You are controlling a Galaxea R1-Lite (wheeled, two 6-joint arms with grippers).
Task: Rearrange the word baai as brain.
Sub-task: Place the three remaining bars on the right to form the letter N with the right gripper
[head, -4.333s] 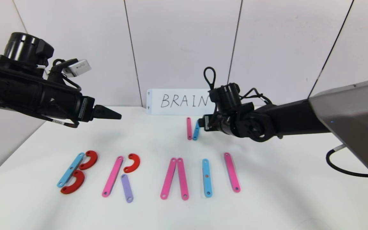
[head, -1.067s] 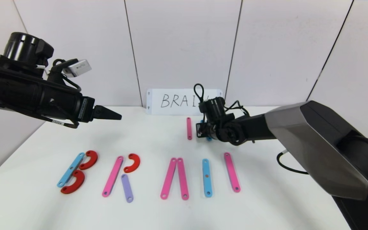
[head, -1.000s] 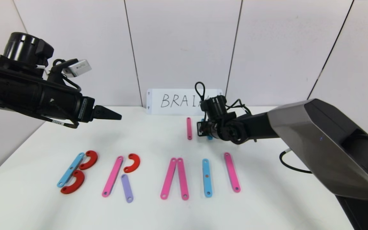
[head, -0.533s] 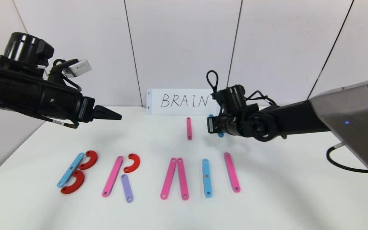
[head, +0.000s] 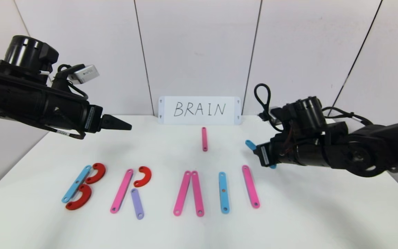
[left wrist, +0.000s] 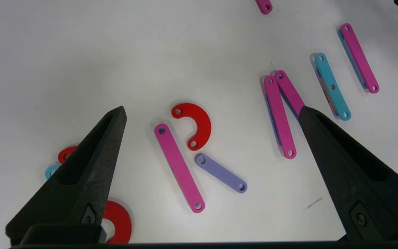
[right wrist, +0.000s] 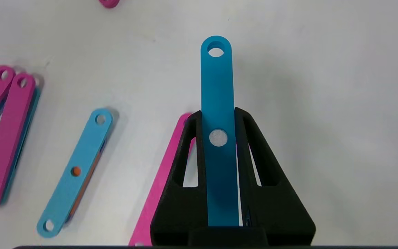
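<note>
The word lies along the table's front: a B of a blue bar (head: pixel 76 183) and two red curves (head: pixel 96 173), an R of a pink bar (head: pixel 122 190), red curve (head: pixel 143 176) and purple bar (head: pixel 137 204), two pink bars (head: pixel 188 193) meeting as an A, a blue bar (head: pixel 223 192), and a pink bar (head: pixel 250 186). My right gripper (head: pixel 258 152) is shut on another blue bar (right wrist: pixel 217 86), held in the air just behind and right of that last pink bar (right wrist: pixel 164 173). My left gripper (head: pixel 130 126) is open and empty, high above the table's left.
A spare pink bar (head: pixel 204 139) lies at the back middle, in front of the white card (head: pixel 199 110) with BRAIN handwritten on it. The white table (head: pixel 306 214) ends at the wall behind. A black cable hangs at the right arm.
My right gripper has carried the blue bar away from beside the spare pink bar, moving right and toward the front. The left arm has not moved.
</note>
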